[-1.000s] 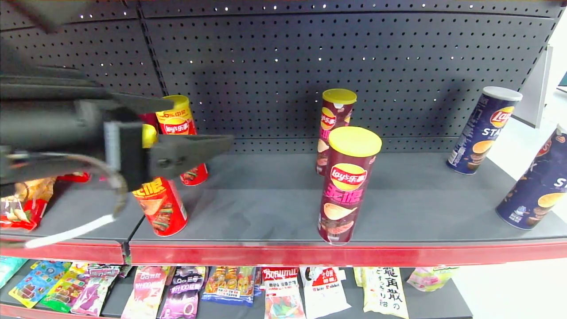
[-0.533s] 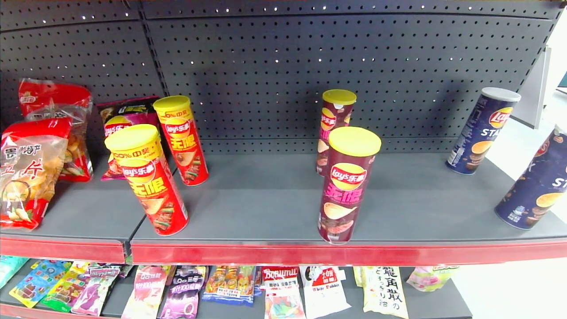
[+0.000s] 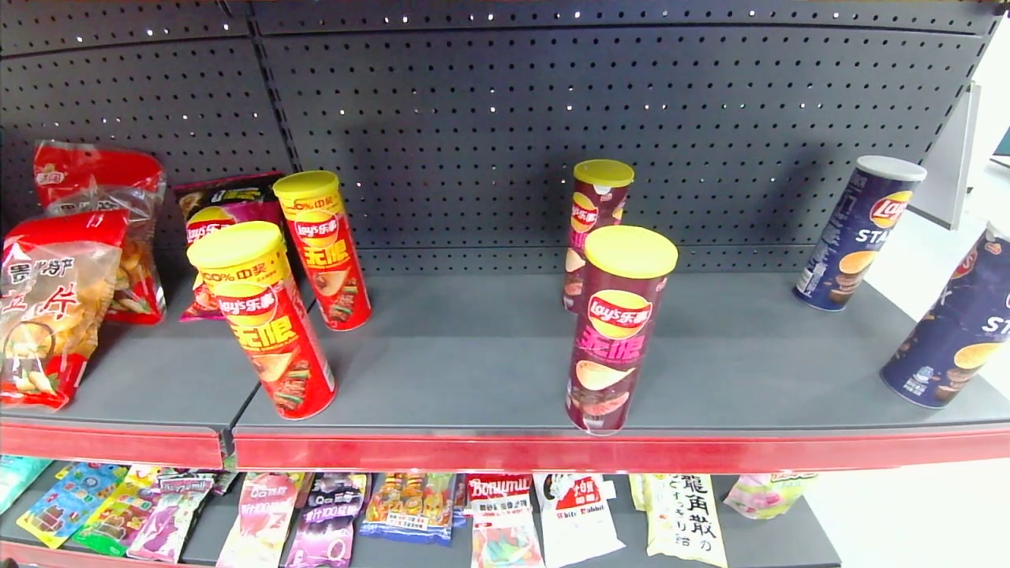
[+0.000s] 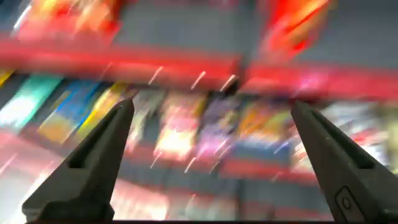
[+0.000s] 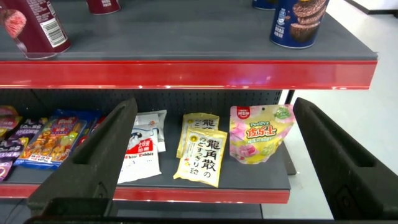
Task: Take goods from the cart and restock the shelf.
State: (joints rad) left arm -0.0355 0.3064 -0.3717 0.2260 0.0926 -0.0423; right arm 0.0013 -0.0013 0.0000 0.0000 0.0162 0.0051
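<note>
At the shelf's (image 3: 489, 355) right, a blue can (image 3: 955, 327) is cropped; both jaws gape empty.

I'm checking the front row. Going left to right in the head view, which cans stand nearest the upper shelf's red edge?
Front red can → front maroon can → front navy can.

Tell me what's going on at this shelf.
Nothing is being held right now. The left gripper and the right gripper are both open and empty, low in front of the shelving. The right one faces the snack packets on the lower shelf. On the upper shelf stand two red chip cans, two maroon chip cans and two blue chip cans, with snack bags at its left end.
</note>
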